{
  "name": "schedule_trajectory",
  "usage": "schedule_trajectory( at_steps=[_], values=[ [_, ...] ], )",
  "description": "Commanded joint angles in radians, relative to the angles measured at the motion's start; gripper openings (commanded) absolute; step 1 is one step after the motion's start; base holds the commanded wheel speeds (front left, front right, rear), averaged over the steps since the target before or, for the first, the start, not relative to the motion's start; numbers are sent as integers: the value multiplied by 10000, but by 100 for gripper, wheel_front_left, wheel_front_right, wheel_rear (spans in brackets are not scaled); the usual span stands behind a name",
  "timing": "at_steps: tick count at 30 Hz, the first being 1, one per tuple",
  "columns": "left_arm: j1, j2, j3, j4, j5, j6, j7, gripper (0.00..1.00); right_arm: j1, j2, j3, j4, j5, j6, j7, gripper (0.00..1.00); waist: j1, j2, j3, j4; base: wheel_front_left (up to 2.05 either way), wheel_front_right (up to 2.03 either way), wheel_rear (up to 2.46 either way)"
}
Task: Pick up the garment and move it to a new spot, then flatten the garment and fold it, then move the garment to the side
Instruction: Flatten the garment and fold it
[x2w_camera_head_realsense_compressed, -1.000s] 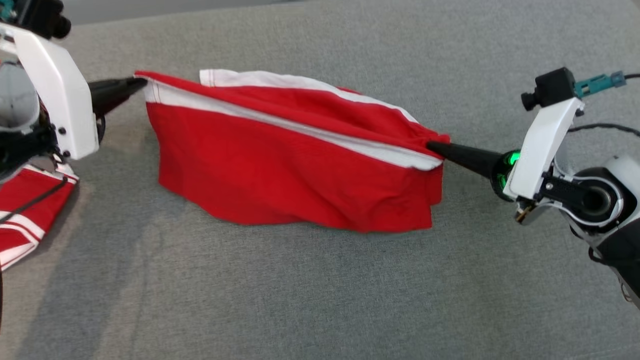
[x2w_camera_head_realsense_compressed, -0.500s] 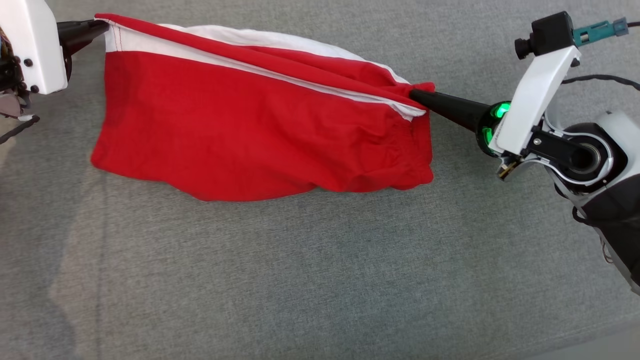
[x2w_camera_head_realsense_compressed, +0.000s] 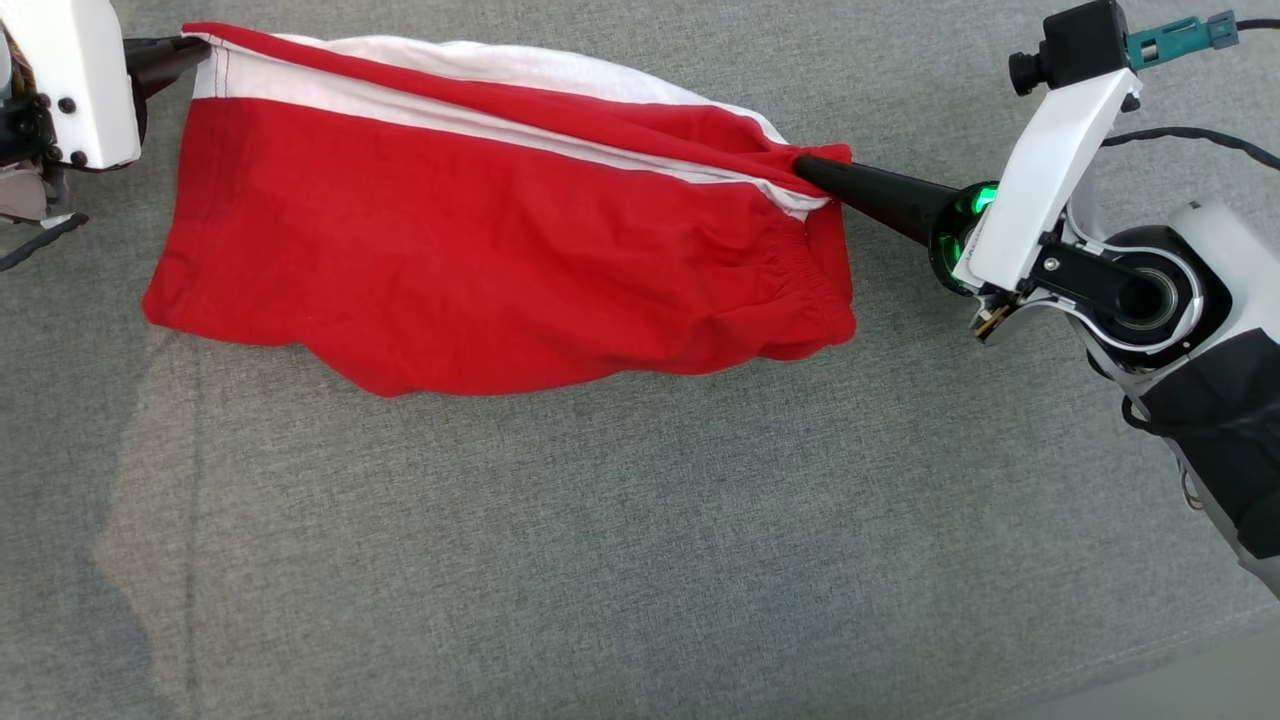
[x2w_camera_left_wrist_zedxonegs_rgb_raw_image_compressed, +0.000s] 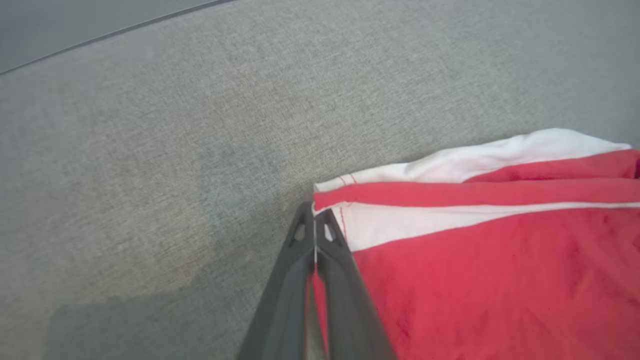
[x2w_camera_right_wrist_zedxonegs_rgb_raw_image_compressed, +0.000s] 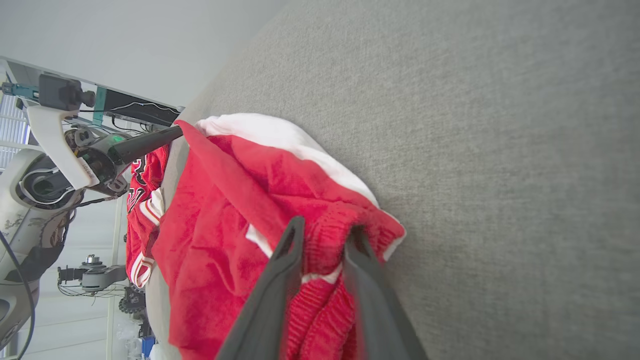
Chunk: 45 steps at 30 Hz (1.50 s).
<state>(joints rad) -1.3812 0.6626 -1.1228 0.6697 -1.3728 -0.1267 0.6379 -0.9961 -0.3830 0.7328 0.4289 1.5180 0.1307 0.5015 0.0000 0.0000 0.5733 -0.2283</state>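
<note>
Grey woven surface (x2w_camera_head_realsense_compressed: 620, 540) runs past every edge — red garment (x2w_camera_head_realsense_compressed: 500, 270) at 12 o'clock, left gripper (x2w_camera_left_wrist_zedxonegs_rgb_raw_image_compressed: 315, 235) pinching its hem, right gripper (x2w_camera_right_wrist_zedxonegs_rgb_raw_image_compressed: 325, 235) spread around the waistband.

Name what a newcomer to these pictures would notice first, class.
The red garment with white stripes catches the eye first, stretched across the grey fabric surface. The left gripper pinches its hem corner at the head view's upper left, and the right gripper has its fingers around the bunched waistband at the right end.
</note>
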Motion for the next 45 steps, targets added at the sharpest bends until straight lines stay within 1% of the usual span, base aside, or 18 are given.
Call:
schedule_trajectory(
  at_steps=[1,2,11,15,23,26,31,35,42,45],
  values=[
    [-132,-7,-27,95,19,-42,-25,71,-83,9,-16,-35,-60,4,-98,82,0,0,-42,29,0,0,0],
    [-143,-26,-29,110,24,-46,-71,100,-65,12,-20,-60,-55,4,-109,100,0,0,-68,42,0,0,0],
    [85,-99,-64,-8,-203,-45,-270,100,136,-154,-155,-94,-65,5,-236,100,0,0,-491,125,0,0,0],
    [446,24,-205,-280,-258,-44,-508,100,461,-322,-312,-226,-18,5,-493,100,0,0,-989,127,0,0,0],
    [1248,393,-411,-506,-628,-45,-497,100,1316,-601,-527,-566,-157,5,-1330,100,0,0,-1747,42,0,0,0],
    [1619,491,-511,-347,-825,-46,-300,100,1681,-673,-630,-837,-138,5,-1677,100,0,0,-1885,-24,0,0,0],
    [2023,721,-362,80,-1372,-46,19,100,2227,-871,-694,-1348,-120,5,-2029,100,0,0,-1801,-289,0,0,0],
    [2130,874,-300,482,-1730,100,507,100,2532,-1104,-639,-1695,-417,5,-2271,100,0,0,-1659,-568,0,0,0],
    [2454,1003,-114,874,-2454,261,1240,100,3072,-1268,-596,-2678,-795,5,-2716,100,0,0,-1473,-1017,0,0,0],
    [2663,894,6,857,-2849,251,1506,100,3341,-1378,-642,-3119,-898,5,-2910,100,0,0,-1365,-1132,0,0,0]
  ],
)
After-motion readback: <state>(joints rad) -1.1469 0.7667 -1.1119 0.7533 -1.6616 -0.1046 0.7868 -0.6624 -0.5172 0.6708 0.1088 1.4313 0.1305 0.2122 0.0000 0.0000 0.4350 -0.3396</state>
